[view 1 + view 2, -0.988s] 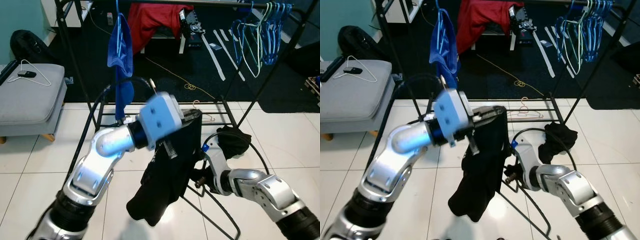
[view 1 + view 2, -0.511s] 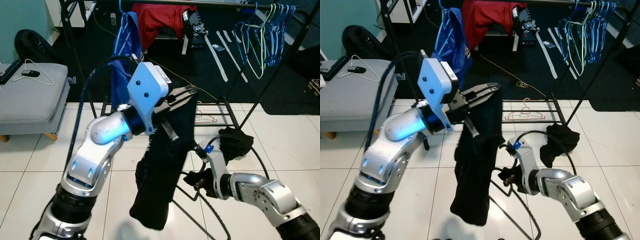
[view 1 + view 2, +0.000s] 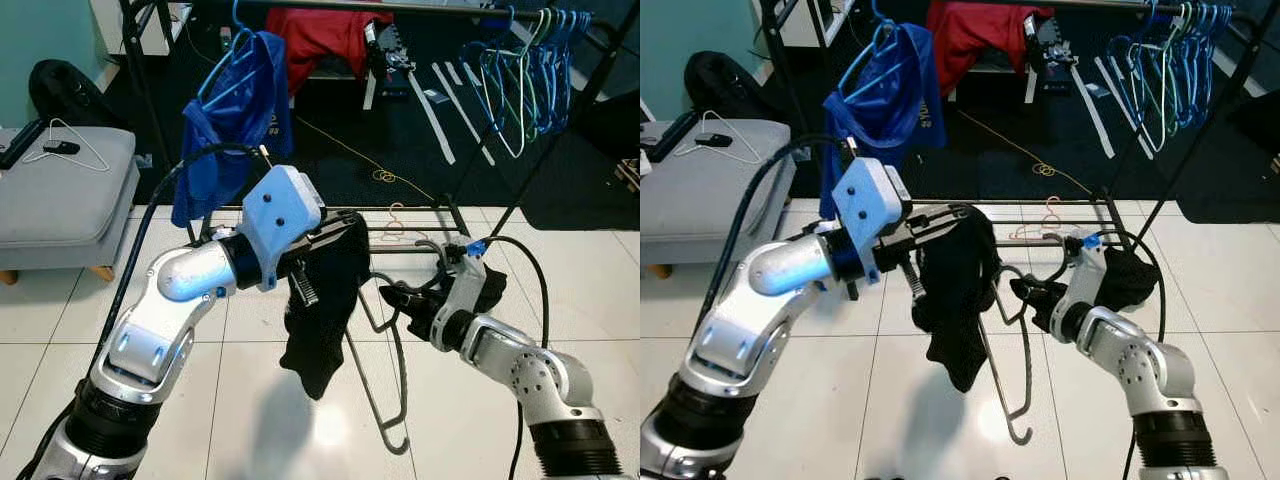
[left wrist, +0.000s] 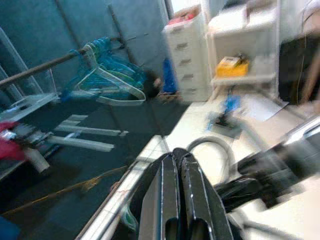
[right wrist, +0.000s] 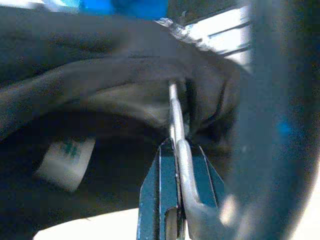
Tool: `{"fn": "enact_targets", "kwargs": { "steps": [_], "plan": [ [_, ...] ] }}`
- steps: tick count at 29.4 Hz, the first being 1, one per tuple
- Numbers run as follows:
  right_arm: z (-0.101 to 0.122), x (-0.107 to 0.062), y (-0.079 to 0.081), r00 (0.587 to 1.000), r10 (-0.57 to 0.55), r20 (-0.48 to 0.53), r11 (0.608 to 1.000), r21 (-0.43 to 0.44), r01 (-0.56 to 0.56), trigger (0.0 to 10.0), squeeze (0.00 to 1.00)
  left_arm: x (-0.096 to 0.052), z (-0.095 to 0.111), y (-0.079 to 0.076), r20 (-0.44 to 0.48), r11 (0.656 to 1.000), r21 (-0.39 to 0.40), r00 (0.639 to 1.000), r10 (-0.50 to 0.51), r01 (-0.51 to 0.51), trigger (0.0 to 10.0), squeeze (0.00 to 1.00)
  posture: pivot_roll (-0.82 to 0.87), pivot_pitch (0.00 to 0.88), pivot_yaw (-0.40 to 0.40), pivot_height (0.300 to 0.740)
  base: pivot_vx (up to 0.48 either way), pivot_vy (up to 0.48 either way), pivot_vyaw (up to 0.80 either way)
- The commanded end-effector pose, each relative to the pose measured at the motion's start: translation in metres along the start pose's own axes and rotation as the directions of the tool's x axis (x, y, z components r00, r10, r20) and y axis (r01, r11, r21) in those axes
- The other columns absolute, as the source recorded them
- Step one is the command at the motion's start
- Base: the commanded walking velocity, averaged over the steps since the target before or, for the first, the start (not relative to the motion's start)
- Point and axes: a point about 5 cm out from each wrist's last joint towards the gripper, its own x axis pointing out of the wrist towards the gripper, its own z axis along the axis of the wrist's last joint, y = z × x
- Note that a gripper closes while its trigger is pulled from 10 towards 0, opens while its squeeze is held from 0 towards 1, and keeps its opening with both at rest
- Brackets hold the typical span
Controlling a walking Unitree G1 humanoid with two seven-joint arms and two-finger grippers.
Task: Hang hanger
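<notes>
— So, where is the hanger (image 3: 385,385) relative to the clothes rack (image 3: 420,222)?
— In front of the rack's low rail, over the white tiled floor (image 3: 250,400), one shoulder end hanging down. A black garment (image 3: 325,305) is draped on it.
— And the tools?
— The left tool (image 3: 345,222) is pinched tight on the top of the black garment, just in front of that rail. The right tool (image 3: 395,296) meets the hanger's wire from the other side; in the right wrist view its fingers (image 5: 167,185) are closed on the metal wire (image 5: 176,125), with black cloth right behind.
— Anything already on the rack?
— A blue shirt (image 3: 235,110) hangs on a blue hanger from the top bar, and a cluster of empty hangers (image 3: 525,70) sits at its far right end.
</notes>
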Motion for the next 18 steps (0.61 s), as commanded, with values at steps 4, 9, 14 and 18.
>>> {"fn": "enact_targets", "kwargs": {
  "steps": [4,9,14,18],
  "plan": [
    [0.013,-0.001,-0.028,0.976,-0.174,0.131,0.901,0.421,0.104,10.0,0.0,0.002,0.028,-0.035,0.158,0.978,-0.038,0.967,-0.198,0.207,10.0,0.0,-0.01,0.241,-0.013,0.74,0.0,0.0,0.0],
    [0.019,-0.002,-0.046,0.93,-0.309,0.197,0.711,0.698,0.088,10.0,0.0,0.001,0.029,-0.051,0.164,0.955,-0.05,0.946,-0.281,0.292,10.0,0.0,-0.01,0.238,-0.011,0.74,0.0,0.0,0.0],
    [0.025,-0.002,-0.046,0.925,-0.294,0.241,0.644,0.765,0.005,10.0,0.0,-0.002,0.027,-0.054,0.15,0.945,-0.053,0.938,-0.312,0.323,10.0,0.0,-0.01,0.238,-0.008,0.74,0.0,0.0,0.0],
    [0.036,0.001,-0.039,0.91,-0.279,0.307,0.603,0.793,-0.083,10.0,0.0,-0.003,0.02,-0.055,0.092,0.947,-0.024,0.944,-0.316,0.319,10.0,0.0,-0.01,0.24,-0.006,0.74,0.0,0.0,0.0]
  ]
}}
